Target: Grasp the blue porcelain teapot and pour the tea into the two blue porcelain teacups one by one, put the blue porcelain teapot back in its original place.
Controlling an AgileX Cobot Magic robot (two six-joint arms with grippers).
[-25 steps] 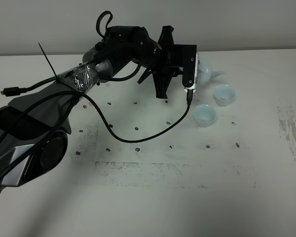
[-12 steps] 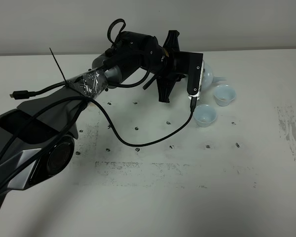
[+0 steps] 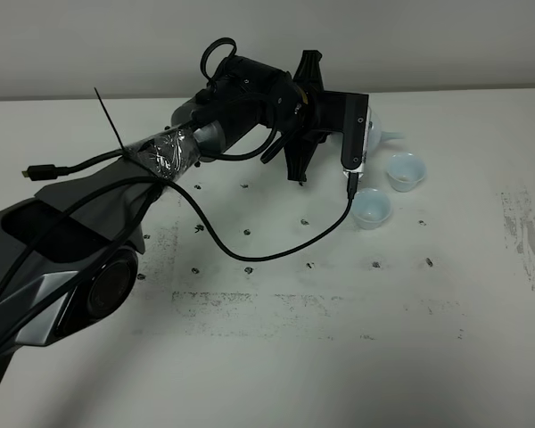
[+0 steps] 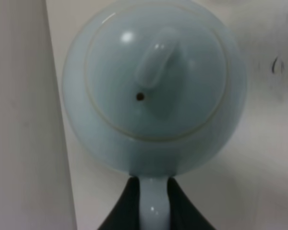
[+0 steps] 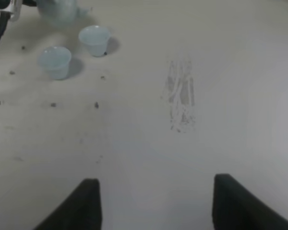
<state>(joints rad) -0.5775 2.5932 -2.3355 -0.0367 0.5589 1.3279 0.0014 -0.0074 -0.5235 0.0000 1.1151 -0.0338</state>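
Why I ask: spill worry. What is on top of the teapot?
A knobbed lid with a small vent hole sits on the blue porcelain teapot, covering its inside, so any tea is hidden.

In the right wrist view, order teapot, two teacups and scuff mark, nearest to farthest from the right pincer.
1. Scuff mark, on the table before the right pincer.
2. The two teacups, side by side; too close to rank.
3. The blue porcelain teapot, just past the teacups.

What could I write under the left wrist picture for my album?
The left gripper pinches the handle of the blue porcelain teapot, seen from straight above.
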